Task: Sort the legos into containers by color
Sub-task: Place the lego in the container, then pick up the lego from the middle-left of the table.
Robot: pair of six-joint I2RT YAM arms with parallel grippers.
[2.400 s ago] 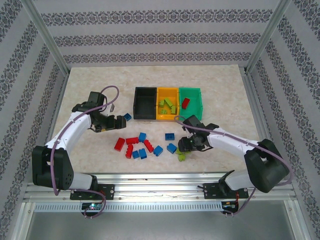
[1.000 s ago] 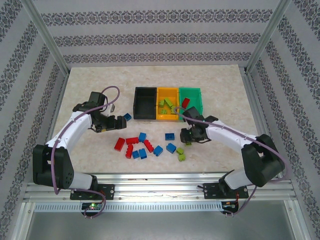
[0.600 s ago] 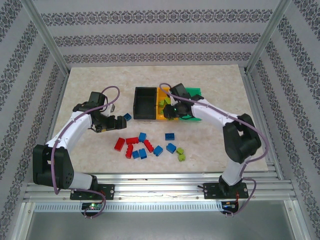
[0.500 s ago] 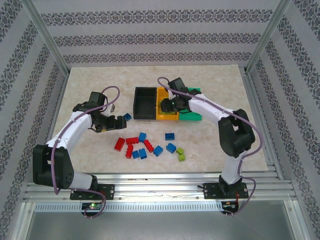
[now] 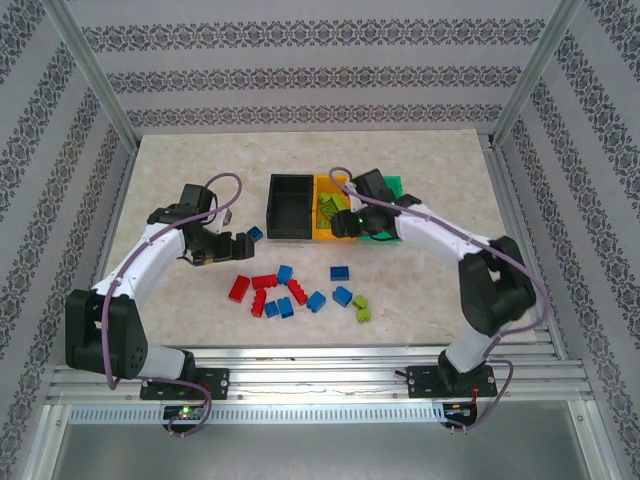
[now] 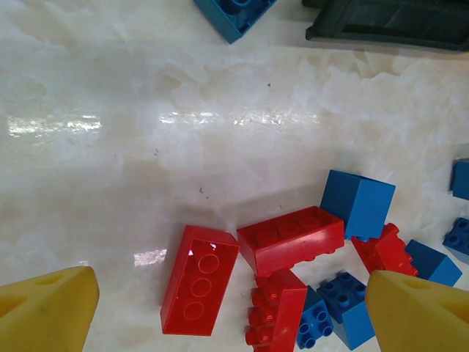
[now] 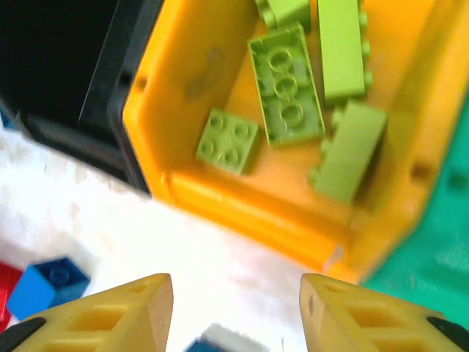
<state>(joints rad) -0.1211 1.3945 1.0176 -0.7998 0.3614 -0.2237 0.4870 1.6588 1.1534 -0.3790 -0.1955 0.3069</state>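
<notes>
Right gripper partly open, empty, hovering at the near edge of the orange-yellow bin. Lime bricks lie inside it. Left gripper wide open, empty, above loose red and blue legos on the table, near-left of the black bin.

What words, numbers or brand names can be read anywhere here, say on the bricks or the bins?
None can be read.
The lime green bricks in the orange-yellow bin are too blurred to show any mark on their studs.
The red brick lying upside down shows only plain hollows.
The black bin and green bin show no label.
</notes>
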